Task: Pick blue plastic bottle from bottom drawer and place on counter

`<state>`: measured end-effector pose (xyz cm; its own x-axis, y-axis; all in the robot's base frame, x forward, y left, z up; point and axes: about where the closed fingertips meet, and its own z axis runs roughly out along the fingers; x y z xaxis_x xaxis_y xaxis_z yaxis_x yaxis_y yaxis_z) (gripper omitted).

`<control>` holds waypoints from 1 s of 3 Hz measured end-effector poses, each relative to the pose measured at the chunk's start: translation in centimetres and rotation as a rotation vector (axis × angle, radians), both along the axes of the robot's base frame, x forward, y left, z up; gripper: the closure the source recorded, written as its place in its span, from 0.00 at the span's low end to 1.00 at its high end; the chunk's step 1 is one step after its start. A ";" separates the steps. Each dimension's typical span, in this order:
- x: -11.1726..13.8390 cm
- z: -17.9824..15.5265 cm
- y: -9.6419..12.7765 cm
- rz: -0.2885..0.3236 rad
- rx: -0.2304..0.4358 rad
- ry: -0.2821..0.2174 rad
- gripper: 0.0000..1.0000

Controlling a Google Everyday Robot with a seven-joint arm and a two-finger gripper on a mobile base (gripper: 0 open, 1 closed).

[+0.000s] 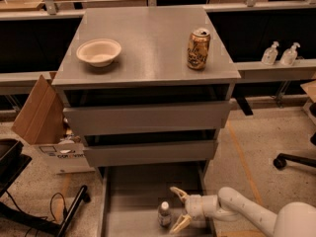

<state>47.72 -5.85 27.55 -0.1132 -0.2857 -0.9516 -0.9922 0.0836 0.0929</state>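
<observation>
**In the bottom drawer: hand spread beside an upright bottle, with the risks of the grasp**

Camera view. In the bottom drawer, pulled out below two closed drawers, the blue plastic bottle stands upright on the grey floor, near the front. The hand reaches in from the right at bottle height. Its two pale fingers are spread apart, one behind the bottle and one in front of it, with the tips just beside the bottle. Whether either tip touches it cannot be told.

Likely failures:

- **Tipping.** The bottle is small, narrow and probably light. A fingertip that meets it off-centre, before the other closes, may tip it or push it leftward across the smooth floor.
- **Slipping.** A closure on the cap or shoulder rather than the body may let the bottle slip out on lifting.
- **Striking the drawers.** The drawer fronts above stand close behind, so a lift angled toward the cabinet could strike them.
- **Crowding on the counter.** The counter already carries a bowl and a gold-brown can. A careless placement near either could knock it.
</observation>
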 end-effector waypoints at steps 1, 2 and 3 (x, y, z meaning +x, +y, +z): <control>0.9 -1.0 0.3 0.005 0.012 -0.018 0.00; 1.3 -2.0 0.5 0.010 0.015 -0.028 0.00; 1.5 -3.1 1.0 0.017 0.016 -0.028 0.00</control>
<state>49.18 -4.81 24.46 -0.0818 -0.2719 -0.9589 -0.9957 0.0653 0.0664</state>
